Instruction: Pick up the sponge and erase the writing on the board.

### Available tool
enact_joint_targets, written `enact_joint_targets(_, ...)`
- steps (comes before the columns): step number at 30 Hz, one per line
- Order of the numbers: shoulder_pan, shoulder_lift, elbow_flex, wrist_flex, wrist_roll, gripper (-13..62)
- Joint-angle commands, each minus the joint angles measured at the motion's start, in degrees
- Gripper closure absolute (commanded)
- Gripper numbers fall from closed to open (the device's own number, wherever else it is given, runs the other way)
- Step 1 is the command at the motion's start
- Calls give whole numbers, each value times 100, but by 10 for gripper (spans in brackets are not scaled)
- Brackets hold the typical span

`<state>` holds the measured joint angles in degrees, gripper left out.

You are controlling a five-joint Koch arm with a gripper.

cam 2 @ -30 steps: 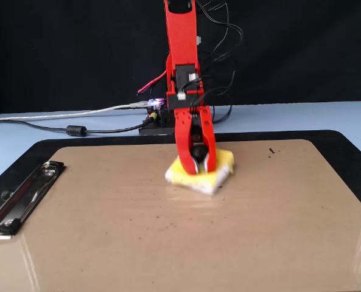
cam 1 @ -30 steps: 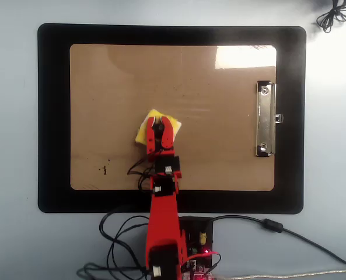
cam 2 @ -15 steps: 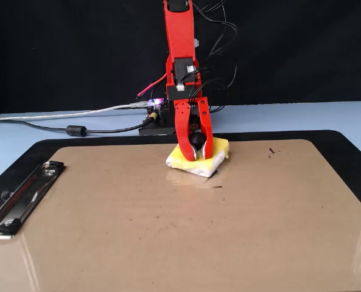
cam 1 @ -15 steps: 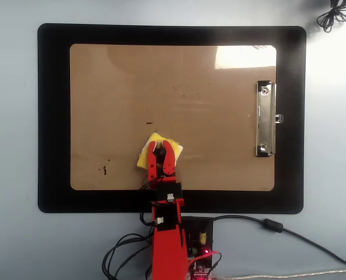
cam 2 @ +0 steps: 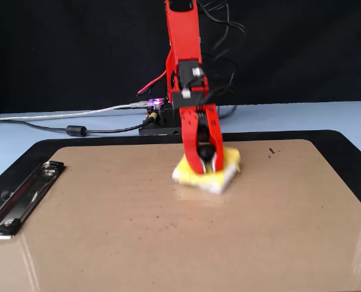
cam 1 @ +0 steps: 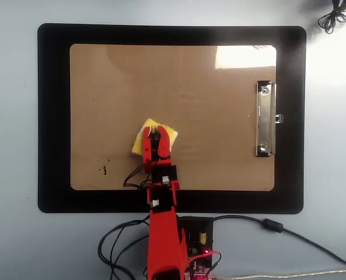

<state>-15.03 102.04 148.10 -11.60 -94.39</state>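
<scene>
Gripper: the red gripper (cam 1: 154,139) pointed forward and down at a slant onto the sponge, jaws closed in on the sponge's black centre spot, one red finger on each side of it in the fixed view (cam 2: 206,163).
Sponge: the yellow sponge (cam 1: 149,133) sat flat on the board under the fingers, turned corner-on in the overhead view, left of centre; in the fixed view (cam 2: 207,175) its whitish underside met the glossy surface and it looked a little blurred.
Board: the tan clipboard (cam 1: 219,116) lay on a black mat (cam 1: 53,116), with the silver clip (cam 1: 265,119) at the right in the overhead view and at the lower left in the fixed view (cam 2: 22,194).
Writing: no clear cross could be made out; only a small dark mark (cam 1: 104,170) showed near the board's lower left corner in the overhead view, well apart from the sponge, and near the far right edge in the fixed view (cam 2: 271,150).
Arm: the red arm (cam 1: 164,233) reached in from the bottom edge of the overhead view, its base (cam 2: 159,118) and cables (cam 2: 58,129) beyond the mat's far edge.
</scene>
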Motion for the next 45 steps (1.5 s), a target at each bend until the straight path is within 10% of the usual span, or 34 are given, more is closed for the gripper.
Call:
enact_joint_targets(1,-202,923,448,88,-158,573)
enact_joint_targets(13,-404,-1573,-1758,149,-158,573)
enact_joint_targets(26,-1485,1143,-1266,1169,-167,573)
enact_joint_targets(45,-4017,-633,-2065,580,-272,515)
